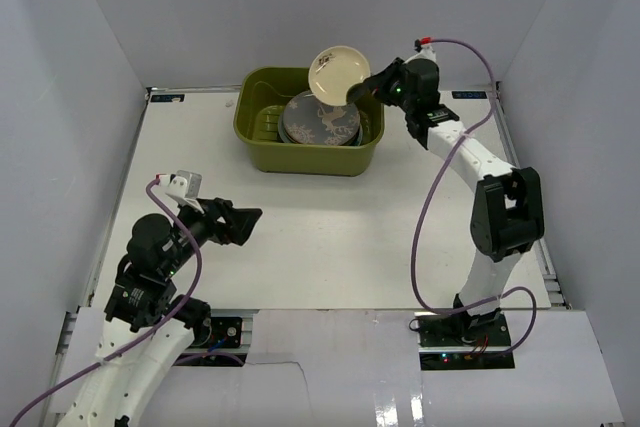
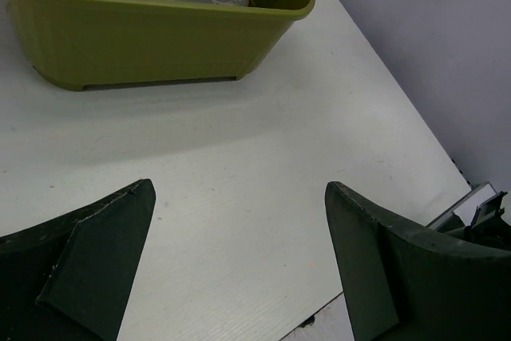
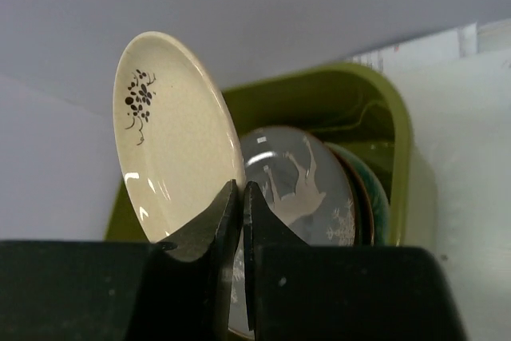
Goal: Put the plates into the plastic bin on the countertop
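The right gripper (image 1: 358, 93) pinches the cream plate (image 1: 337, 71) by its lower rim, jaws nearly closed on it, and holds it tilted on edge above the far right part of the bin (image 1: 300, 159). Inside the bin, the deer plate (image 1: 320, 119) tops a stack. The plate probably wants levelling over that stack and lowering close before release, so it neither drops nor chips. The left gripper (image 1: 245, 227) hangs wide open over the countertop (image 1: 330, 237), well apart from the bin.

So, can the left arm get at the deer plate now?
Probably not: the deer plate lies topmost in the bin, but the right claw holds a cream plate just above it.
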Action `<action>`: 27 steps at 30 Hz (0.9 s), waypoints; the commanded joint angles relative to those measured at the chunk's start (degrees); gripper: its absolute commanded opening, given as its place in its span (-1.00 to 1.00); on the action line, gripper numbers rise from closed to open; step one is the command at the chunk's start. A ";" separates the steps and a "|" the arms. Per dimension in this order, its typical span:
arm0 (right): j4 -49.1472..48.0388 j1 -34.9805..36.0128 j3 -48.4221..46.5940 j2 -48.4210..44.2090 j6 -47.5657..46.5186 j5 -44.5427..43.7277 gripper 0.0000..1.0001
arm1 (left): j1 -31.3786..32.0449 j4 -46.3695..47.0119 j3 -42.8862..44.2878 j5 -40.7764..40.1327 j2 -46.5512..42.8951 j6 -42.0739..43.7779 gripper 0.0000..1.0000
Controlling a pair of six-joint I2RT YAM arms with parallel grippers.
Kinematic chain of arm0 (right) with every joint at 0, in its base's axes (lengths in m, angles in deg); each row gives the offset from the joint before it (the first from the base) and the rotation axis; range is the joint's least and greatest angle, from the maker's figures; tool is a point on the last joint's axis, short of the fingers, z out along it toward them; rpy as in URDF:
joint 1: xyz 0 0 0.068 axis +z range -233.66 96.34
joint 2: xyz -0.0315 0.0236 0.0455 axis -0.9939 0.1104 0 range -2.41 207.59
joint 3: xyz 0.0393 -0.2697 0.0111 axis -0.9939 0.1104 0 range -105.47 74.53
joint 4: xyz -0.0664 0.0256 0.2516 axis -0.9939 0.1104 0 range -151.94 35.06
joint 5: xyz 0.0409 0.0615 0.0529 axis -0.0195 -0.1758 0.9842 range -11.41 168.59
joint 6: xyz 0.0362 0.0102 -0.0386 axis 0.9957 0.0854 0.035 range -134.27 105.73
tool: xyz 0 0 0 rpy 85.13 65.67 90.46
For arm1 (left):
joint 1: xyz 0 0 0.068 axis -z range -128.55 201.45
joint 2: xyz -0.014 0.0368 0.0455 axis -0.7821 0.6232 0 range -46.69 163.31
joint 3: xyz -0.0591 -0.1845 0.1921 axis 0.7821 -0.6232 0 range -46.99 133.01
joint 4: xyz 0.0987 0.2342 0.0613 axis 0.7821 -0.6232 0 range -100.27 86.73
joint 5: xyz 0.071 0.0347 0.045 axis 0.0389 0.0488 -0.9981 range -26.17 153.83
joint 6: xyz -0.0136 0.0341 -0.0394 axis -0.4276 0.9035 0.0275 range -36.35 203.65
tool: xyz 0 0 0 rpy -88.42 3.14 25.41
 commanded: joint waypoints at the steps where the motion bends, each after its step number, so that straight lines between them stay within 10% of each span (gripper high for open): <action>1: 6.47 2.89 -5.98 3.75 -3.59 1.33 -0.84 | -1.17 0.73 -0.14 0.52 0.17 0.37 0.96; 9: 16.65 6.50 -14.68 12.10 -4.21 3.35 -0.78 | -3.02 0.73 -0.23 -0.62 0.34 0.28 0.96; 12: 18.69 7.64 -15.40 12.72 -4.47 1.78 -0.25 | -3.11 0.55 -0.32 -0.97 0.78 0.20 0.96; 14: 18.26 8.08 -14.16 11.32 -4.56 0.28 0.54 | -3.11 0.46 -0.14 -1.06 1.04 0.11 0.96; 17: 19.40 8.26 -14.77 10.09 -5.00 0.02 0.83 | -3.02 0.29 0.56 -1.24 1.22 -0.07 0.96; 27: 19.24 8.35 -7.61 -5.27 -11.76 -5.96 0.80 | -3.02 0.20 12.23 -8.00 5.35 -4.10 0.96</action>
